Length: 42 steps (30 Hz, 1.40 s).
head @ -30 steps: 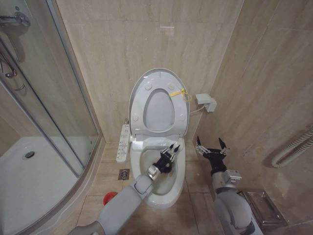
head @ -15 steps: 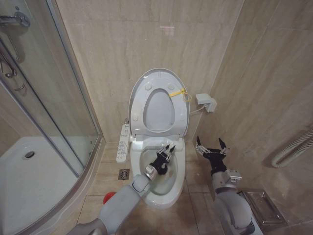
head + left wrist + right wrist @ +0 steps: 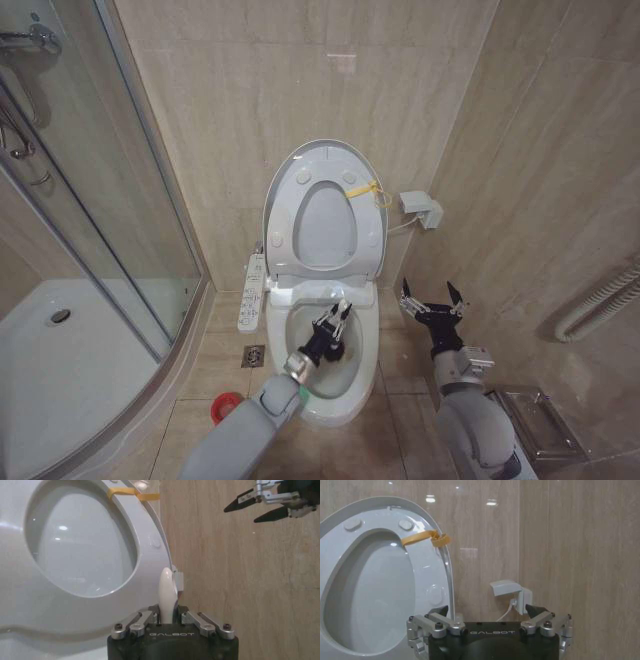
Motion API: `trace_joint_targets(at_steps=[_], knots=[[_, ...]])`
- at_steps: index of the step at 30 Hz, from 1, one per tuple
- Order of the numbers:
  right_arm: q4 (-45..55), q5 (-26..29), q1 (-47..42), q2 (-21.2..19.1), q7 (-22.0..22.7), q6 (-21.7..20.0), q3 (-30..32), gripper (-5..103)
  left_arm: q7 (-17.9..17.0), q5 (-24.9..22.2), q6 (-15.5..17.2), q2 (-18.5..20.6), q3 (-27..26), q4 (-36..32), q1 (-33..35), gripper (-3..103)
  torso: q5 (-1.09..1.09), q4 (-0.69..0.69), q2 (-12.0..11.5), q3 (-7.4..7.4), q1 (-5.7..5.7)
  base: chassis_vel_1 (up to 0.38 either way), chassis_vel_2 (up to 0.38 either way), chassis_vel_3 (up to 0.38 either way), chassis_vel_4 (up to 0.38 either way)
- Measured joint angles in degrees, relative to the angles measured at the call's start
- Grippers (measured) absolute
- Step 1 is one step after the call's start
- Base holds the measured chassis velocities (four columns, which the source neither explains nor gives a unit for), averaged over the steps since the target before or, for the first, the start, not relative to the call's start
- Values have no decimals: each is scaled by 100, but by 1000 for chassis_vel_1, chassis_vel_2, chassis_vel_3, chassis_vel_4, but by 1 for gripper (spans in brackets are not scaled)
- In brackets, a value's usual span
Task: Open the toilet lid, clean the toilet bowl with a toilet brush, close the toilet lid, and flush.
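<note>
The toilet lid (image 3: 322, 160) stands raised against the tiled wall, with the seat ring (image 3: 325, 225) folded up against it; a yellow tie (image 3: 366, 190) is fastened around the ring's upper right portion. The toilet bowl (image 3: 352, 398) is open below, and the long white button panel (image 3: 251, 292) lies along its left side. The left tool (image 3: 333, 322) is positioned over the bowl opening, fingers pressed together on the white stick handle of the toilet brush (image 3: 166, 592); in the left wrist view the handle projects from between the fingers toward the raised seat. The brush head is visible in the bowl, dark and round. The red cup holder (image 3: 227, 407) sits on the floor tiles to the left of the bowl's pedestal, near the floor drain (image 3: 253, 356). The right tool (image 3: 431, 296) hangs to the right of the bowl, clear of it, fingers spread and holding nothing, below the wall outlet (image 3: 422, 208).
</note>
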Motion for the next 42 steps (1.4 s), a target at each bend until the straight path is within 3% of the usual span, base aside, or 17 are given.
trace_joint_targets(at_steps=[11, 24, 33, 42], knots=[[0, 0, 0, 0, 0, 0, 0, 100, 1, 29, 62, 448, -326, -548, 588, 21, 0, 0, 0, 0, 0, 0, 0, 0, 0], [0, 0, 0, 0, 0, 0, 0, 100, 44, -219, 56, 951, -649, -847, 732, 21, 0, 0, 0, 0, 0, 0, 0, 0, 0], [0, 0, 0, 0, 0, 0, 0, 100, 48, -570, -18, 780, -506, -848, 475, 21, 0, 0, 0, 0, 0, 0, 0, 0, 0], [0, 0, 0, 0, 0, 0, -1, 100, 50, -782, 12, 430, -14, -871, 266, 21, 2, 0, 0, 0, 0, 0, 0, 0, 0]])
